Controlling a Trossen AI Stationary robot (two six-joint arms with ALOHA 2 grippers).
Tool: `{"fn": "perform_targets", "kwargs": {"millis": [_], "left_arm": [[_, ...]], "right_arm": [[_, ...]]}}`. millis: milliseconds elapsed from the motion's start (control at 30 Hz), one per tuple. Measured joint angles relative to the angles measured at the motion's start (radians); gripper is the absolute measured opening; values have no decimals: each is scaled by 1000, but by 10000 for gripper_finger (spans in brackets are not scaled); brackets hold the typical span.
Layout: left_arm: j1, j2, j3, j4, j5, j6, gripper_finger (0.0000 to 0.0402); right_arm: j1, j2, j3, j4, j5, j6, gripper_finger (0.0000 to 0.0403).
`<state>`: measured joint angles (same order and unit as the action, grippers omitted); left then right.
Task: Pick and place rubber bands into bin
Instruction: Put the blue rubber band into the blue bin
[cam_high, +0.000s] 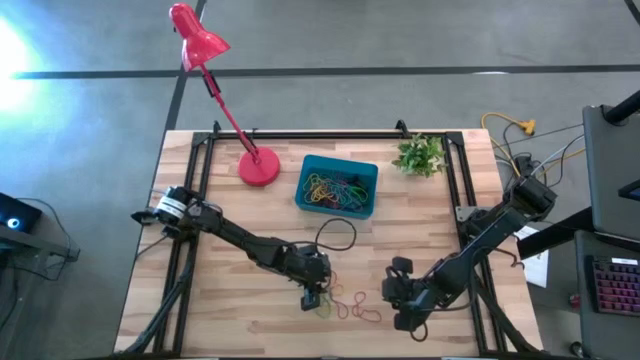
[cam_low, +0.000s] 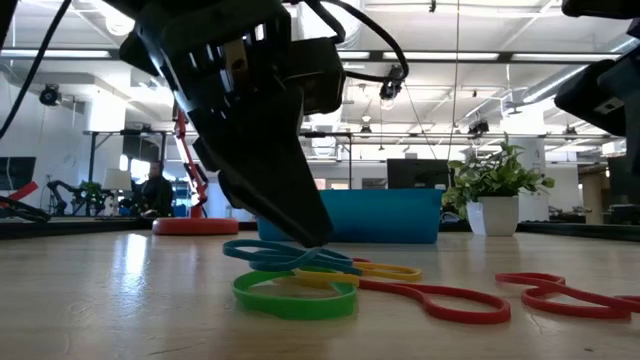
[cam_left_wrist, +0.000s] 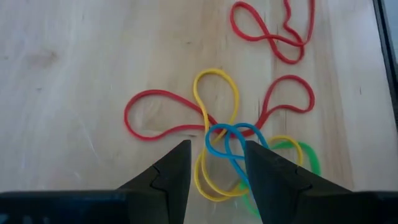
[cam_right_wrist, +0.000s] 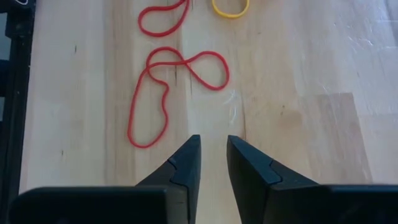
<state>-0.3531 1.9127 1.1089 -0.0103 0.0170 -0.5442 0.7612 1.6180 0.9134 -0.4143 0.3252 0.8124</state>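
I am hovering my left gripper (cam_left_wrist: 216, 163), fingers apart, straddling a blue rubber band (cam_left_wrist: 231, 142) in the tangle; the bin (cam_high: 338, 186) is sitting well beyond. My right gripper (cam_right_wrist: 214, 158) is waiting nearby, fingers slightly apart, holding nothing.

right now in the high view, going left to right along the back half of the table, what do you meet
red round lamp base → small rectangular teal-blue plastic bin holding coloured rubber bands → small green potted plant
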Motion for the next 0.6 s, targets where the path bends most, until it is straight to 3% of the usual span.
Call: {"fn": "perform_targets", "kwargs": {"millis": [600], "left_arm": [[0,40,3,55,-18,-1,134]], "right_arm": [[0,0,-2,4,19,0,61]]}}
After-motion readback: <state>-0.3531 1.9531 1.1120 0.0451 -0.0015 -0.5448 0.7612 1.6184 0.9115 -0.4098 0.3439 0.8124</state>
